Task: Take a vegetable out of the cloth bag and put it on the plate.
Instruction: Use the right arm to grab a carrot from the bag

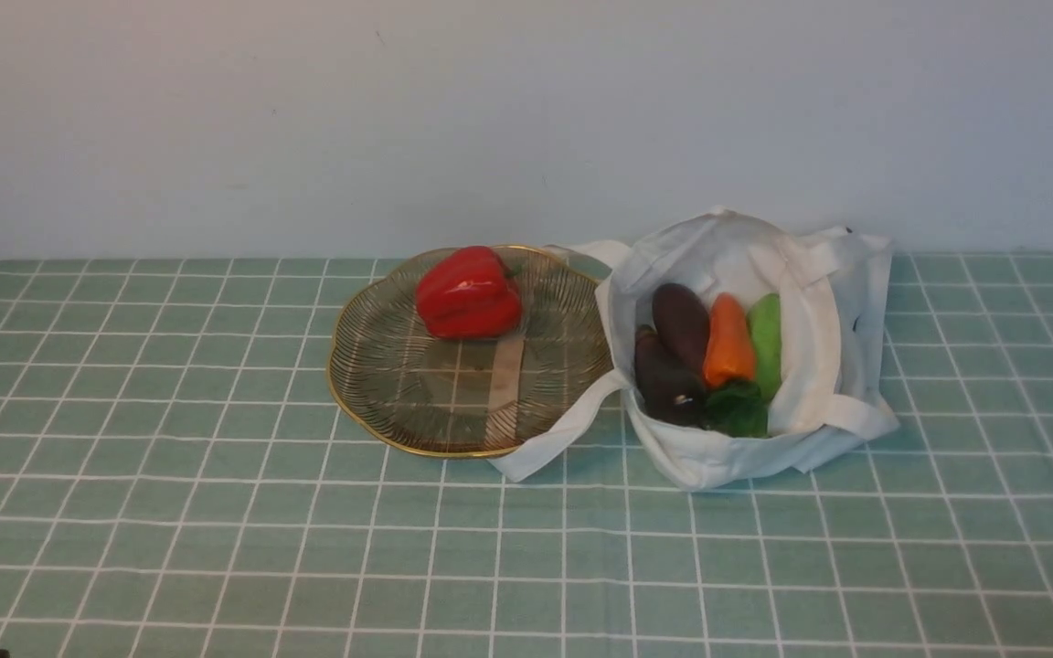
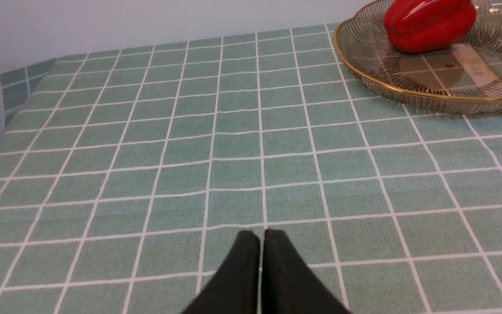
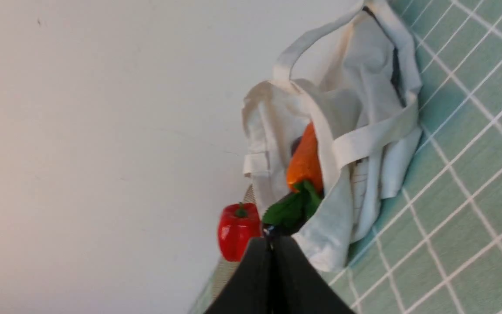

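One green checked tablecloth (image 1: 216, 512) fills the front view's lower half. Right of centre sits the white cloth bag (image 1: 833, 366), holding dark, orange and green vegetables (image 1: 728, 343). Left of it, the gold-rimmed plate (image 1: 371, 402) bears a red pepper (image 1: 469, 292). The left gripper (image 2: 262, 237) and right gripper (image 3: 272, 244) are closed tight, empty.

Plain pale wall (image 1: 526, 119) behind; green white-gridded tablecloth (image 1: 170, 548), left edge seemingly draping down; soft even light.
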Robot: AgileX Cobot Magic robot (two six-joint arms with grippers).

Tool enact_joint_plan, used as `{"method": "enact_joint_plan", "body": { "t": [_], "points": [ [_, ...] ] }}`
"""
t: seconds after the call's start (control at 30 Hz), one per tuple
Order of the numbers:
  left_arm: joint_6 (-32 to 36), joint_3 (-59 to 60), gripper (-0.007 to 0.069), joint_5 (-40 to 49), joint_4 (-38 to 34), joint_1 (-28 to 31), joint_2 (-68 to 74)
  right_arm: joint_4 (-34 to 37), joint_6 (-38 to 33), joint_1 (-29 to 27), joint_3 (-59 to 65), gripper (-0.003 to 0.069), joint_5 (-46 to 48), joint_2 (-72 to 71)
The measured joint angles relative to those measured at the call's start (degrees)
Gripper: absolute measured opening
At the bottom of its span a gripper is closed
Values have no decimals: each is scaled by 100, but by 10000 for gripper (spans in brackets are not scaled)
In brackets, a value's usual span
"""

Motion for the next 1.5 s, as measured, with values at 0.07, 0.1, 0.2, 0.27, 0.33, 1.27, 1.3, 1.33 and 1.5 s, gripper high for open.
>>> {"method": "enact_joint_plan", "body": {
  "t": [0.07, 0.1, 0.2, 0.27, 0.33, 1.27, 1.3, 1.33, 1.5],
  "points": [
    [0, 0, -5, 0, 0, 0, 0, 295, 41, 0, 0, -15, -37, 0],
    [0, 0, -5, 0, 0, 0, 0, 375, 41, 0, 0, -15, -37, 0],
    [0, 0, -5, 0, 0, 0, 0, 430, -149, 0, -5, -15, -30, 0],
    [0, 0, -5, 0, 0, 0, 0, 443, -476, 0, -69, -15, 18, 0],
    [0, 0, -5, 0, 0, 0, 0, 443, -1016, 0, -346, -15, 73, 0],
    [0, 0, -5, 0, 0, 0, 0, -2141, -3071, 0, -4192, -10, 5122, 5405],
    [0, 0, -5, 0, 0, 0, 0, -2030, -3188, 0, -4319, -10, 5093, 5648],
    [0, 0, -5, 0, 0, 0, 0, -1986, -3243, 0, -4410, -10, 5075, 5793],
    [0, 0, -5, 0, 0, 0, 0, -1902, -3412, 0, -5027, -7, 4926, 6598]
  ]
}}
